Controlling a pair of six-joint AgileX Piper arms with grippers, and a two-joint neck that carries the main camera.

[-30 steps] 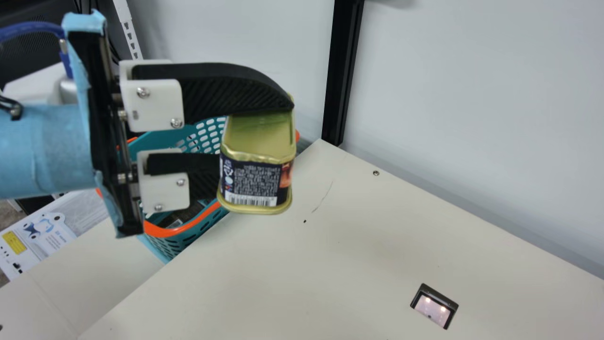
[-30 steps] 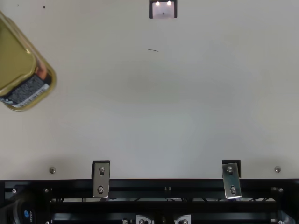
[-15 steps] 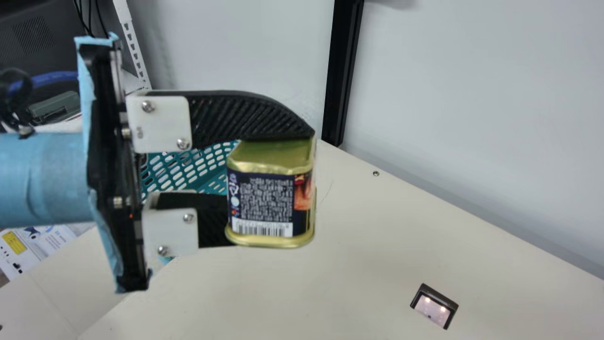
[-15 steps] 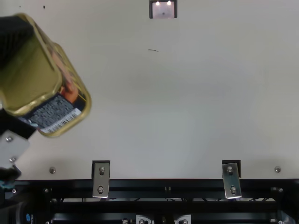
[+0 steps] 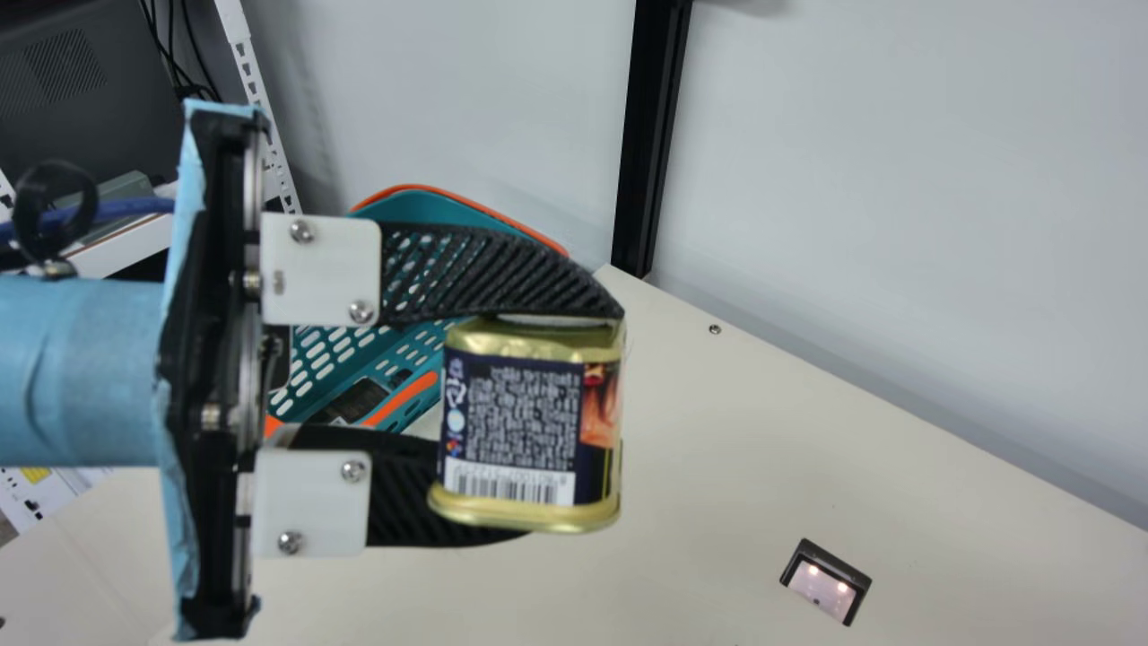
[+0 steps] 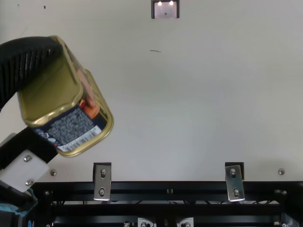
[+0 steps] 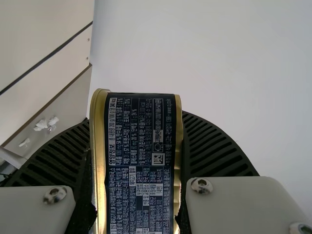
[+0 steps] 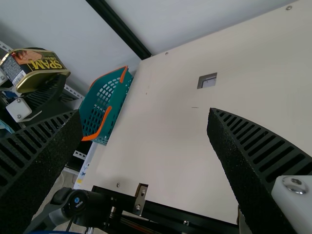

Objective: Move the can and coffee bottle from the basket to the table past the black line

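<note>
Cream tabletop [image 5: 735, 449] spreads beneath and beyond the left gripper [image 5: 574, 426], with a pale wall [image 5: 852, 179] behind it and a black post [image 5: 647, 135] rising at the table's far corner. Left jaws are closed on the can [image 5: 516, 431], one ribbed finger over it and the other lower down, apparently bearing on its two flat gold ends, and the whole hangs clear of the surface. Behind those jaws sits the teal basket [image 5: 421, 208] with its orange rim; something dark lies in it, too obscured to name. Right jaws, seen from their own wrist, stand wide apart with nothing between them. From the left wrist, a black line [image 7: 46, 57] crosses a cream surface beyond the held can, so the carry looks unfinished. What worries me most is the lower finger: set down in this pose, it would likely meet the table first, twisting the can out of the pinch. Smooth metal could also pivot if a rim catches, since the pads hold a rounded, slick box. Letting go while it is tilted or too high would tip it over, and releasing short of the line would leave it on the wrong side.
</note>
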